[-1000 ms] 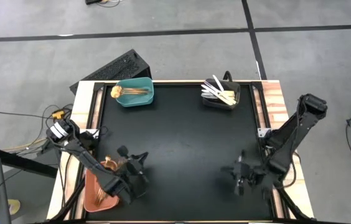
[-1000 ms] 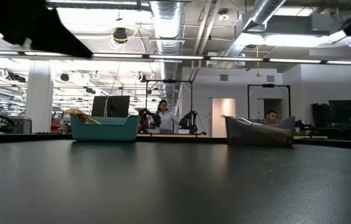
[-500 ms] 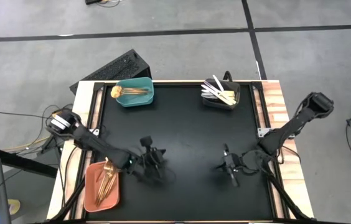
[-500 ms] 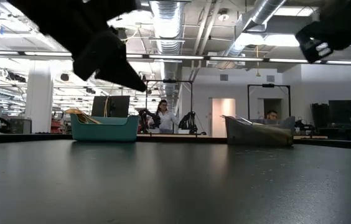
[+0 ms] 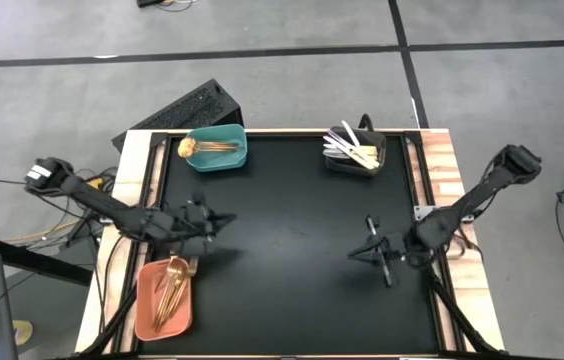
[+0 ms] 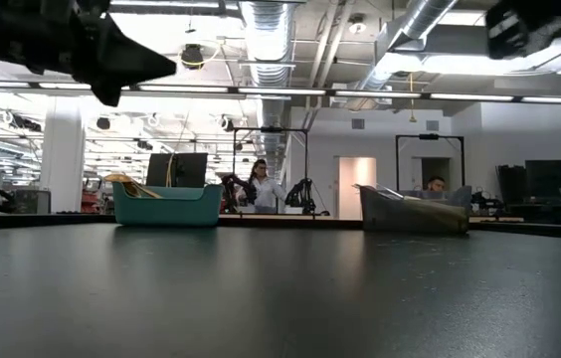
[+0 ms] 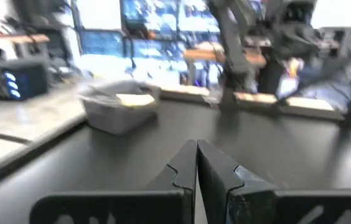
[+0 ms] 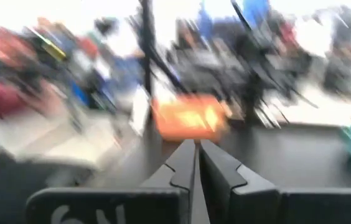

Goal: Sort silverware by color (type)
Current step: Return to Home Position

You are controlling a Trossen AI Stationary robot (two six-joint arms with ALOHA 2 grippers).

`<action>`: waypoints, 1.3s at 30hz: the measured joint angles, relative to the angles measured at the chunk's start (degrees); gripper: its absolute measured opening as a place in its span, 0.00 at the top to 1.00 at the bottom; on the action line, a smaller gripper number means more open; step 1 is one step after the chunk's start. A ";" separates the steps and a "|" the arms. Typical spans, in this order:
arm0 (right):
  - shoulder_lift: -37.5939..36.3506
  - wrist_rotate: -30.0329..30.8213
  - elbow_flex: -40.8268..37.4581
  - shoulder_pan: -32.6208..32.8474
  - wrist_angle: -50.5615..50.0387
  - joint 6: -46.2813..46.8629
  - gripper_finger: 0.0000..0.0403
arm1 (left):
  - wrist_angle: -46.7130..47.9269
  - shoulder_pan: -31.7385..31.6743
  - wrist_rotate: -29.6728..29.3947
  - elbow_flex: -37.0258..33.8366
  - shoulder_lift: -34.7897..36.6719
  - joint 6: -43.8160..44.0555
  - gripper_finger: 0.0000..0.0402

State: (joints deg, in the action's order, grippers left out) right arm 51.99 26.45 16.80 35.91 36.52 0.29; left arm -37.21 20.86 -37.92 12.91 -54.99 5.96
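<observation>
left gripper (image 5: 211, 218) fingers pressed together, empty, near the orange bin (image 5: 146, 316). right gripper (image 5: 361, 252) likewise, over the table's (image 5: 292, 200) right half. gold forks (image 5: 168, 287) lie in the bin.

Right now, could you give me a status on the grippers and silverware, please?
Left gripper, right gripper both shut, empty, above table. Silverware in orange bin, teal bin, black bin. Nothing in the way.

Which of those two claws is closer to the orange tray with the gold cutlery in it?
The left. In the high view the left gripper hangs just past the orange bin, slightly toward the middle. The right gripper is far off on the opposite side.
</observation>
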 joint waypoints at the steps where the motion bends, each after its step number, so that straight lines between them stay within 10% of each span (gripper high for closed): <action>1: 0.68 -5.53 -2.27 -2.24 7.59 -1.28 0.87 | -0.43 -0.31 -0.54 -1.04 2.53 -0.93 1.00; 4: 3.84 -12.66 -6.31 -8.25 23.27 -1.65 0.88 | -1.70 -1.48 -1.34 -2.93 8.31 -4.17 1.00; 13: 2.09 -3.48 -7.80 -15.01 22.98 7.97 0.89 | 0.25 -2.55 -1.82 -3.22 12.79 -7.59 1.00; 30: -35.41 -3.99 -7.76 -19.31 -30.03 5.26 0.92 | 26.06 -2.69 -1.48 -3.90 39.53 -5.58 1.00; 39: -47.79 -5.51 -16.28 -22.21 -26.13 5.01 0.93 | 26.30 -2.64 -2.02 -12.21 50.98 -5.14 1.00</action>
State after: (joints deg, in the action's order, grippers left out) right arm 4.20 20.95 0.52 13.70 10.39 5.30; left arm -10.91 18.22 -39.93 0.70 -4.01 0.83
